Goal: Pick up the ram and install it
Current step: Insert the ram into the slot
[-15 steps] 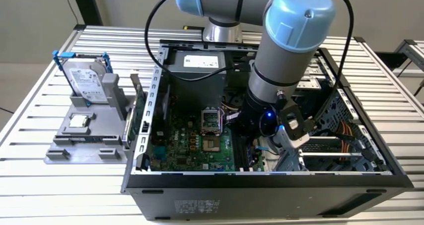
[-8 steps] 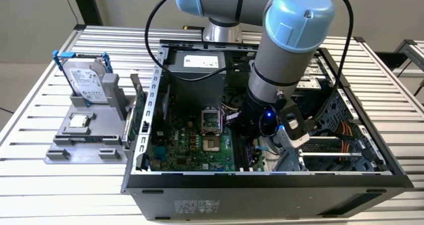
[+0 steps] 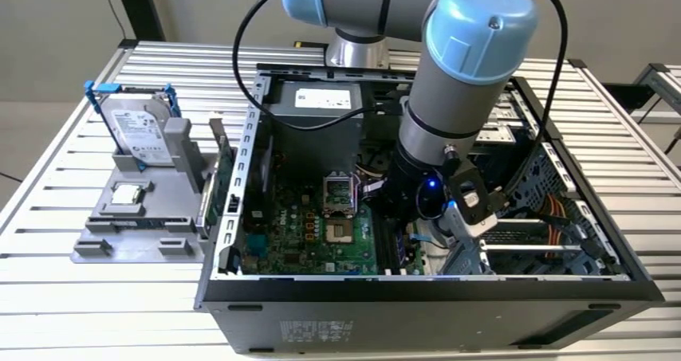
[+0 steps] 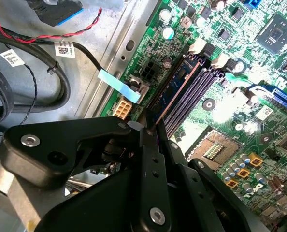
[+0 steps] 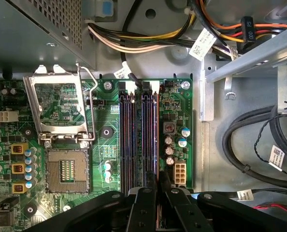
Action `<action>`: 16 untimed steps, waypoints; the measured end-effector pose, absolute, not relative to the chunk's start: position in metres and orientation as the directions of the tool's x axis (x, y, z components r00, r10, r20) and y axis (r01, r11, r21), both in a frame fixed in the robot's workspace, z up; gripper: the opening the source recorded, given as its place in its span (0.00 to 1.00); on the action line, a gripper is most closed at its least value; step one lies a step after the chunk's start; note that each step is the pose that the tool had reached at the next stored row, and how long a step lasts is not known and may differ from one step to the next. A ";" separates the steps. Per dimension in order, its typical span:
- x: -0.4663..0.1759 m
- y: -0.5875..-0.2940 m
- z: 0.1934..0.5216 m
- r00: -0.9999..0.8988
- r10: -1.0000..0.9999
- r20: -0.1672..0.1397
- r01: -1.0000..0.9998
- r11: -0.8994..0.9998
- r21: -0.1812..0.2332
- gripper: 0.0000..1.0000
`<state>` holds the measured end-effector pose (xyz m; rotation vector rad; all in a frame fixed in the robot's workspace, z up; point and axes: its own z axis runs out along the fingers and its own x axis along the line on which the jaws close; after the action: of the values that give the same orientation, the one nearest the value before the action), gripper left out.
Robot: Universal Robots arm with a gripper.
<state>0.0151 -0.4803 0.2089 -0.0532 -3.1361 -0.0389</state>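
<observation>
**Stick gripped at the memory slots inside the open case**

The open computer case [image 3: 426, 289] lies on a slatted table [image 3: 64, 297], and the arm [image 3: 458, 82] reaches down into it, covering much of the right half of the board in the exterior view. The green board [image 5: 105, 116] carries an open processor socket [image 5: 61, 169] and a row of long purple slots [image 5: 136, 140]. In both wrist views the black gripper [image 5: 155, 193] is cut off at the picture edge, so its body is only partly seen. Its fingers [image 4: 150, 145] are closed narrowly on the ram [image 4: 175, 89], a thin dark stick seen edge-on, running from the fingertips along the outermost slot. Whether it is fully seated there is hard to make out. In the exterior view the stick itself is partly hidden behind the wrist. On a grey stand [image 3: 139, 233] at the exterior view's left, well apart, stand a hard drive [image 3: 139, 134] and a small square chip [image 3: 127, 192].
</observation>
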 end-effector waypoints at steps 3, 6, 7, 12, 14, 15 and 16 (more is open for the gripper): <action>0.015 -0.480 0.209 -0.999 0.034 0.005 0.034 0.999 0.025 0.00; 0.015 -0.480 0.208 -0.999 0.034 0.005 0.034 0.999 0.025 0.00; 0.015 -0.480 0.208 -0.999 0.034 0.005 0.034 0.999 0.025 0.00; 0.015 -0.480 0.207 -0.999 0.034 0.005 0.034 0.999 0.025 0.00; 0.015 -0.480 0.207 -0.999 0.034 0.005 0.034 0.999 0.025 0.00; 0.015 -0.480 0.207 -0.999 0.034 0.005 0.034 0.999 0.026 1.00; 0.015 -0.480 0.207 -0.999 0.034 0.005 0.034 0.999 0.025 1.00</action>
<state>0.0151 -0.4801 0.2066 -0.0533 -3.1362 -0.0399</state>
